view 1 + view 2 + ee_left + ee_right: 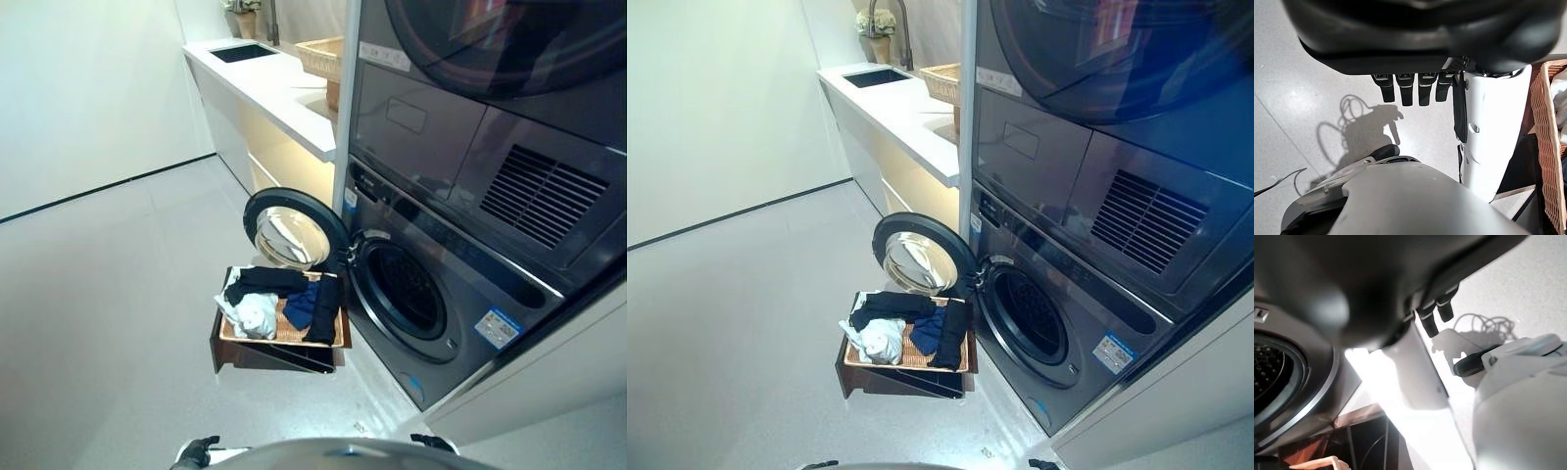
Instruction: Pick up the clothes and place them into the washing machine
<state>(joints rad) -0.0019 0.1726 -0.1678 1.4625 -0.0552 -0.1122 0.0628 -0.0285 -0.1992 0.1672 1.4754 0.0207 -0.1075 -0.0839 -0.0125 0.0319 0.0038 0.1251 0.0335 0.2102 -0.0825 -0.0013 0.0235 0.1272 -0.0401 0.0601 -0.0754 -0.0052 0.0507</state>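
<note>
Left eye view shows a shallow woven wicker basket (286, 335) on a low dark stand (257, 358) on the pale floor, directly in front of a dark grey front-loading washing machine (446, 294). The machine's round glass door (291, 233) stands swung open behind the basket, and the drum opening (403, 289) is exposed just beside the basket's edge. The clothes lie in the basket: a black garment (263, 281) across the far side, a crumpled white cloth (252, 315), a blue item (302, 305) and a long black piece (325, 311) draped over the side nearest the drum. Left wrist view shows the left robot hand (1410, 88) with fingers hanging straight and holding nothing, low beside the basket rim. Right wrist view shows the right robot hand (1432, 313) likewise relaxed and empty, near the machine front. No garment has been picked up. Risks, as a judgement: the overlapping garments may come up tangled, so one grasp could drag a second item off the basket onto the floor; the open door may obstruct the left arm's reach. The right hand's thumb is visible, and the drum's perforated inner wall can be seen. A white worktop (279, 93) with a sink sits further back, well apart.
</note>
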